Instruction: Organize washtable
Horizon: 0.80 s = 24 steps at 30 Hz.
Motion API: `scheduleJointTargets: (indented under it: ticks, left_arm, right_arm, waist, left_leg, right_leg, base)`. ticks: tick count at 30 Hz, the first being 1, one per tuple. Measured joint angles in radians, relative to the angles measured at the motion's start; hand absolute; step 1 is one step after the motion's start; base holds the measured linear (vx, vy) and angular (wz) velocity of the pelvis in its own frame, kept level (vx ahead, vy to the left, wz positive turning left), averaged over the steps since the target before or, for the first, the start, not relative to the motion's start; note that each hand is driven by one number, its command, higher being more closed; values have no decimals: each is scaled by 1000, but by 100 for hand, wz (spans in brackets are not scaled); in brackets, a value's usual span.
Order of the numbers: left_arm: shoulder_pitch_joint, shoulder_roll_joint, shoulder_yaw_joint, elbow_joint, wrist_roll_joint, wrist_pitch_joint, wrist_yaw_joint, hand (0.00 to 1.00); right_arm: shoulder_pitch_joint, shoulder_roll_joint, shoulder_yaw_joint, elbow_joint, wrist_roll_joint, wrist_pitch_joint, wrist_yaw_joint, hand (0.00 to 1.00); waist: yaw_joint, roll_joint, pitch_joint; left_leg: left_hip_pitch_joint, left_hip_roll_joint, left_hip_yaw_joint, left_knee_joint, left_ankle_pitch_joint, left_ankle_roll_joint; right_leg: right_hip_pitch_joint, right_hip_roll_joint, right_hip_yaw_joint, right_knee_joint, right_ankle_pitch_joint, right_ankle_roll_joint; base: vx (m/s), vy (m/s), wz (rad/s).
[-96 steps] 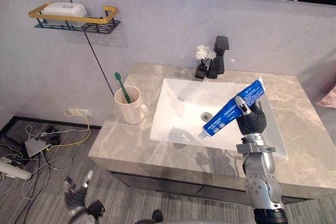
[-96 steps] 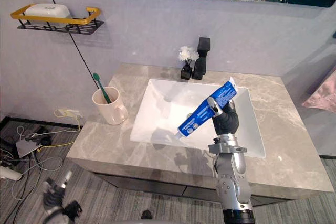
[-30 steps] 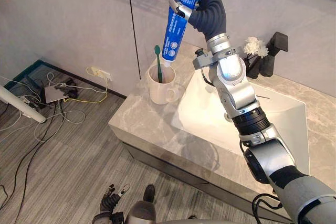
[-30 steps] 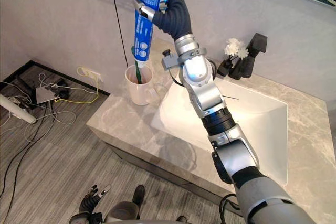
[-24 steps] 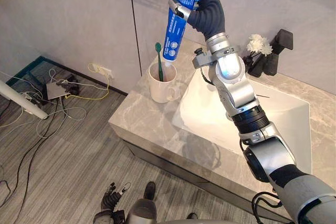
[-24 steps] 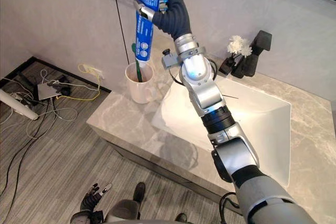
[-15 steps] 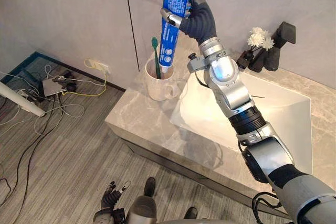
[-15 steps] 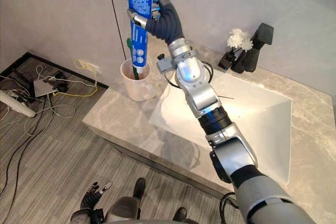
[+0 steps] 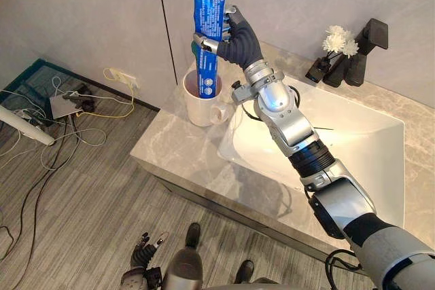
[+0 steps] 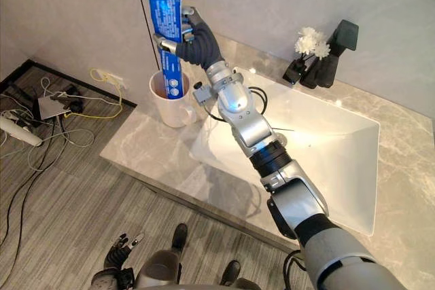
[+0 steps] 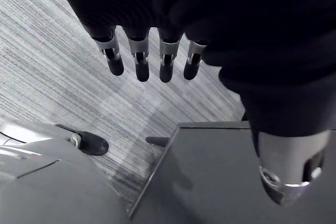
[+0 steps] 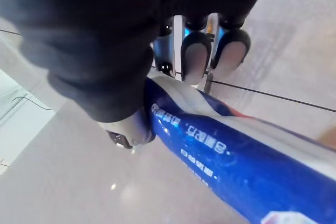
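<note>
— At the table's left edge, is the toothpaste tube (image 9: 206,66) in the mug (image 9: 197,108)?
— Cap end's just inside. Right hand (image 9: 239,45) is curled round its middle. Light, soft, slick, I'd judge: grip gently.

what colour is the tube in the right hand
Blue with white print; the tube in the right hand shows best in the left eye view.

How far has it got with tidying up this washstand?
Done: the blue toothpaste tube stands upright with its lower end inside the white mug on the counter. In hand: the right hand has its fingers curled round the tube. Left: letting go and drawing the arm back. The left hand hangs open near the floor.
</note>
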Motion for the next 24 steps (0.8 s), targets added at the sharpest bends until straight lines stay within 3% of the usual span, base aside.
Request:
scheduleJointTargets:
  ticks: [6,7,24]
  left_arm:
    - [-2,0,0,3,0,0,0,0]
    - [-3,0,0,3,0,0,0,0]
    - [-5,-3,-8,5,0,4,0,0]
  right_arm:
    - [16,9,0,14,-1,0,0,100]
    - [17,9,0,20,-1,0,0,0]
    - [121,45,-9,-63,-15,-3,-6,0]
  waist:
    - [1,0,0]
    - [1,1,0]
    - [-4,19,12]
  left_leg:
    - [-5,0,-1,0,1,2]
    - [-5,0,-1,0,1,2]
    - [10,2,-7,0,-4,-5]
  right_leg:
    - [-6,0,-1,0,0,0]
    - [-6,0,-3,0,0,0]
    - [11,0,-19,2,0,0]
  base:
    - [0,0,0]
    - [0,0,0]
    - [-5,-3,1]
